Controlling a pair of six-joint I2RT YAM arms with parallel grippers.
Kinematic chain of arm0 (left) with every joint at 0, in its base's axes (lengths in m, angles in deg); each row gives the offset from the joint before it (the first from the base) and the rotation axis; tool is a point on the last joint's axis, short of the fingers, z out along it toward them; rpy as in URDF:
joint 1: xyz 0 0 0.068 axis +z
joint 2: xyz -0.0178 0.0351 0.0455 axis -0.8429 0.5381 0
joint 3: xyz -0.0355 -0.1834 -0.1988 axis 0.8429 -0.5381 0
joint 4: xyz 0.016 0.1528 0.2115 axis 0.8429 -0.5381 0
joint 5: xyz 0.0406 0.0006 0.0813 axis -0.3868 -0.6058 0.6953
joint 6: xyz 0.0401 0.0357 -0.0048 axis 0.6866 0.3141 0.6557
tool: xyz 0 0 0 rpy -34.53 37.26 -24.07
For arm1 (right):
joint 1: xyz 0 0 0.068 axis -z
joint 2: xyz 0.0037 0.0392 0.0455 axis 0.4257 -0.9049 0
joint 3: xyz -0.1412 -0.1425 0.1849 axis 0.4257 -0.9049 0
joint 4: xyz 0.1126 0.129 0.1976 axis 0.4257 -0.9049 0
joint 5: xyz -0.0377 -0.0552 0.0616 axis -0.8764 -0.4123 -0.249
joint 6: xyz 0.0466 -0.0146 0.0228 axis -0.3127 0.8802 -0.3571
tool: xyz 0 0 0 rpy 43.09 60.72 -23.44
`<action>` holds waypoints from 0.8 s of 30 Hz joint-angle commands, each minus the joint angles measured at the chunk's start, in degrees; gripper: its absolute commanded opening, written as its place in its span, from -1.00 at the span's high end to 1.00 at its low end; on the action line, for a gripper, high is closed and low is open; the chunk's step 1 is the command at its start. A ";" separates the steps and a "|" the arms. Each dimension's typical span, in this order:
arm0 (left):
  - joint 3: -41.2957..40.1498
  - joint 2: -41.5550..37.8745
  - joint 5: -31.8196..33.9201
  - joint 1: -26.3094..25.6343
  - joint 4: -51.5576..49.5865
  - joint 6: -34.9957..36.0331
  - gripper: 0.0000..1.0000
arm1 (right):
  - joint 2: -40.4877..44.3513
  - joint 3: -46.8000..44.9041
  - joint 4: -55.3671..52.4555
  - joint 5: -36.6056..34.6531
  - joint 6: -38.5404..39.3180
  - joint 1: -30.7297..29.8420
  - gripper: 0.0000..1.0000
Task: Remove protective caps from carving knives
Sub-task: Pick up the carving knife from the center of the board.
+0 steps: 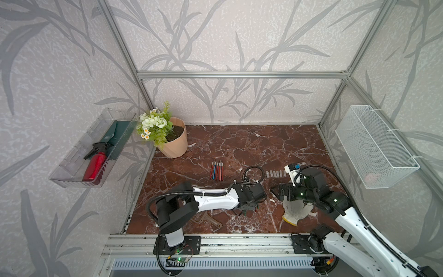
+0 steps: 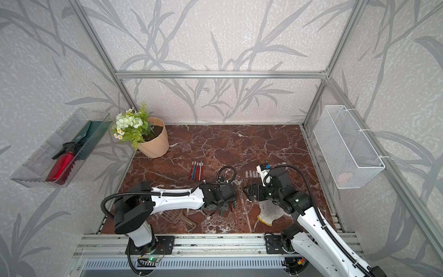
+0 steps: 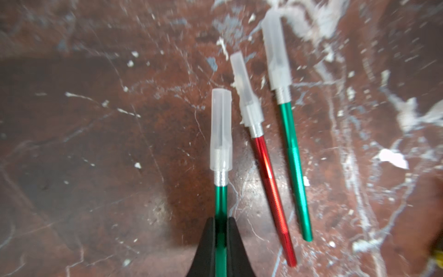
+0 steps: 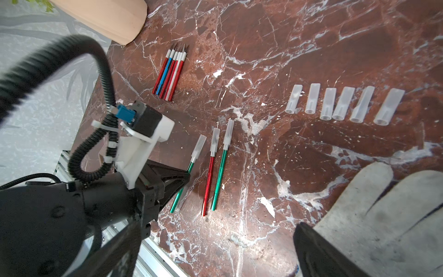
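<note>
**Held item.** The green-handled carving knife (image 3: 221, 199) has its cap (image 3: 221, 129) on. The left gripper (image 3: 221, 230) pinches it on the handle near the silver collar, and the capped end points away from the fingers. We cannot tell whether it is lifted off the marble (image 1: 239, 144).

**Layout, relative to the glove (image 4: 374, 215).**
- The held knife is the farthest of three capped ones.
- A red capped knife (image 3: 268, 167) and a green capped knife (image 3: 296, 167) lie between it and the glove, touching neither.
- Six loose caps (image 4: 345, 103) sit in a row just past the glove's fingertips.
- The bare knives (image 4: 170, 74) are bundled well apart from the glove.
- The right gripper (image 1: 275, 190) hangs near the glove, spread wide and empty.

**Our judgement.** The hold looks set, and the pull comes next.
- Raise the knife clear of its neighbours and keep it level.
- Close the right jaws on the cap only, short of the silver collar (image 3: 221, 177).
- Draw straight along the handle's axis; a skewed pull may jam the sleeve or let the handle slip.
</note>
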 commanded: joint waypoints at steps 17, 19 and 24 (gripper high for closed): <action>-7.83 -8.44 -4.94 6.28 11.64 13.54 0.82 | -12.20 0.01 14.26 3.28 -9.71 -1.57 -0.31; -8.50 -8.96 -4.76 6.29 12.37 14.09 0.82 | -14.10 0.59 15.65 2.29 -10.62 -2.74 -0.24; -10.00 -9.94 -4.66 6.37 14.60 15.83 0.83 | -19.61 3.31 17.31 -0.08 -15.99 -4.64 -0.10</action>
